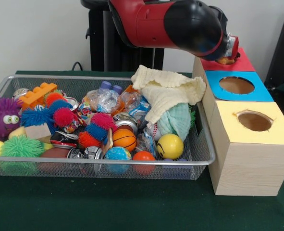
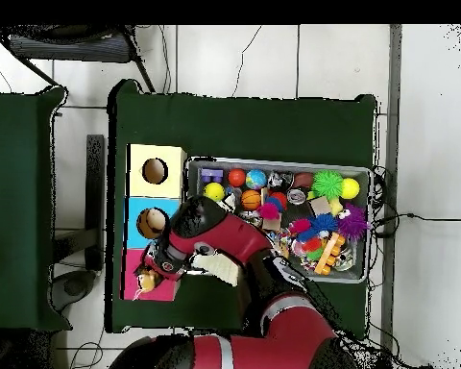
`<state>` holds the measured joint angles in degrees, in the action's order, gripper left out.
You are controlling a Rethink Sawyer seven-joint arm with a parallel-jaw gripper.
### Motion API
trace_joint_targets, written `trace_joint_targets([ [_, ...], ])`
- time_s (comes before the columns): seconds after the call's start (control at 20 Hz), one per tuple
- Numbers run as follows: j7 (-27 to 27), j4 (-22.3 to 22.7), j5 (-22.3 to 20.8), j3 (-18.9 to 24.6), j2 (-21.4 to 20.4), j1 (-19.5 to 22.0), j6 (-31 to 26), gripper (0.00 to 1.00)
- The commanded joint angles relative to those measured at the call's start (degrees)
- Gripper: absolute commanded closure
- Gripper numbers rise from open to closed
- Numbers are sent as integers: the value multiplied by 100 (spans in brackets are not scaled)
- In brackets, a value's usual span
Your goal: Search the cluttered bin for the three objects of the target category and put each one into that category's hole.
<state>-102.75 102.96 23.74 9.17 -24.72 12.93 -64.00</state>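
Bin [image 1: 202, 159] w/ toys sits left of 3-hole box [image 1: 247, 159]; cloth [image 1: 168, 91] on bin's right edge.

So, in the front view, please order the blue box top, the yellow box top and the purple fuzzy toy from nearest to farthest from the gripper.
From the gripper:
1. Blue box top, just below it.
2. Yellow box top, nearer the camera.
3. Purple fuzzy toy, at the basket's far left end.

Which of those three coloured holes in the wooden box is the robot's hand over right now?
The red-topped hole, farthest back in the front view. The gripper hangs over it, with something orange at its tip. The blue hole and yellow hole stand uncovered.
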Motion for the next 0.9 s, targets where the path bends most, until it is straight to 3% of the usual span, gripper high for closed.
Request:
trace_joint_targets([
  [0.05, -692, -1183, -122, 83, 185, 140, 395, 0],
  [0.35, -768, -1478, -424, -24, 138, 122, -49, 0],
  [0.9, -1004, -1988, -1322, -420, -16, 59, -1433, 0],
])
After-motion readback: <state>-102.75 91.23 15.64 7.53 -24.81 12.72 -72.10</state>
